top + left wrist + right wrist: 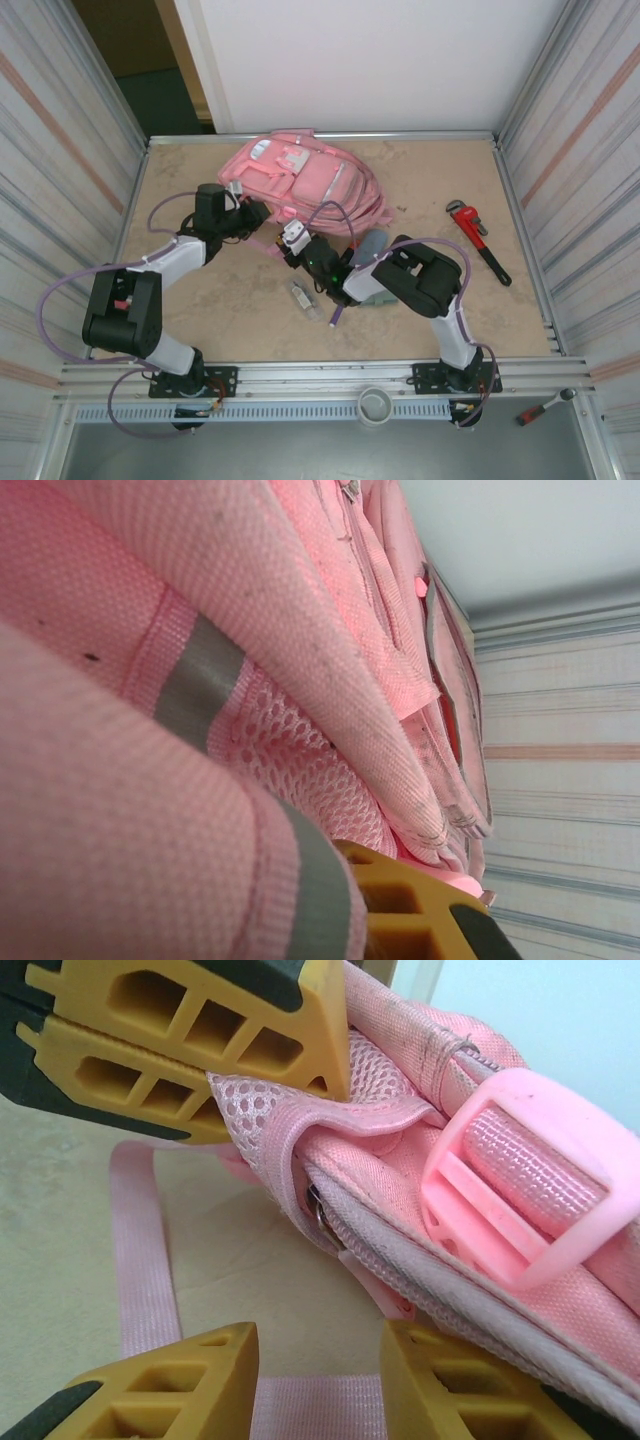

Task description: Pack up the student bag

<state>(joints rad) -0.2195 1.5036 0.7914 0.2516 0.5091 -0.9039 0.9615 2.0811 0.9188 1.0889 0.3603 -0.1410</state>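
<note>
Nearest the lens, right wrist view: 2 yellow fingers (170, 1380) of right gripper (318, 1365) at 6 o'clock, parted, gripping nothing. 1 pink strap (140, 1250) flat on the table under the gap. At 11 o'clock of the same view, 2 left-arm fingers (180, 1020) pressed together on a mesh edge of student bag (560, 1320). Beside that, 1 pink buckle (520, 1190) at 3 o'clock and 1 metal zip pull (316, 1208) at centre.

Left wrist view: pink fabric right against the lens, 2 grey stripes (195, 680) across it, 1 yellow finger tip at 5 o'clock.

Top view, counted:
- 1 student bag, lying at 12 o'clock of table (230, 320), against the far edge.
- 1 left gripper (255, 213), closed on the bag's edge at its 8 o'clock.
- 1 right gripper, touching the bag's 6 o'clock edge.
- 1 grey-blue pouch (370, 245), partly under the right arm, just beside the bag.
- 1 clear bottle (303, 297) and 1 purple pen (338, 315), near centre, apart from the bag.
- 1 red pipe wrench (478, 240) at 3 o'clock, well apart from the bag.
- 1 grey cap (375, 405) on the near rail at 6 o'clock.
- 1 red-handled tool (545, 405) at 5 o'clock.
</note>
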